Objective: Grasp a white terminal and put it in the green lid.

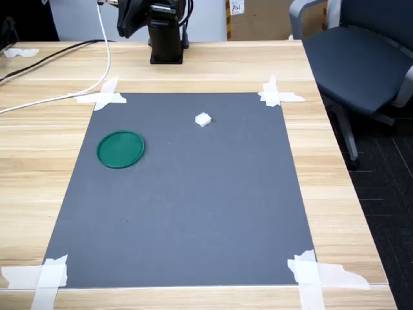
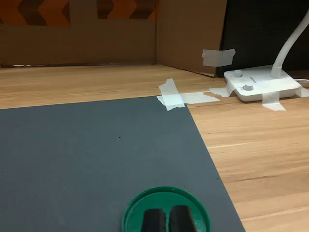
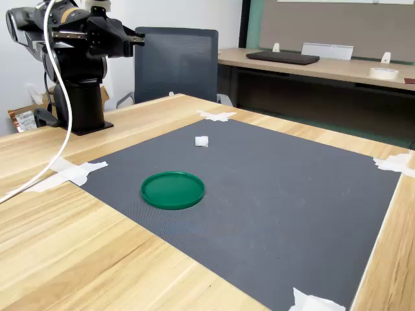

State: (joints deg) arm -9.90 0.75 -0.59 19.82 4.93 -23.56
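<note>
since nothing has been grasped yet, the whole task remains: the grey mat [image 1: 193, 206] holds the empty green lid [image 1: 120, 149], the gripper [image 2: 166, 218] sits raised, jaws nearly pressed together and empty, and the white terminal [image 1: 202, 119] lies apart from the lid.

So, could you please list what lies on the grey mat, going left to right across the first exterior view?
Flat round dark-green plastic lid → tiny white plastic terminal block, both resting on the dark grey mat.

No text legible, box label blurred
</note>
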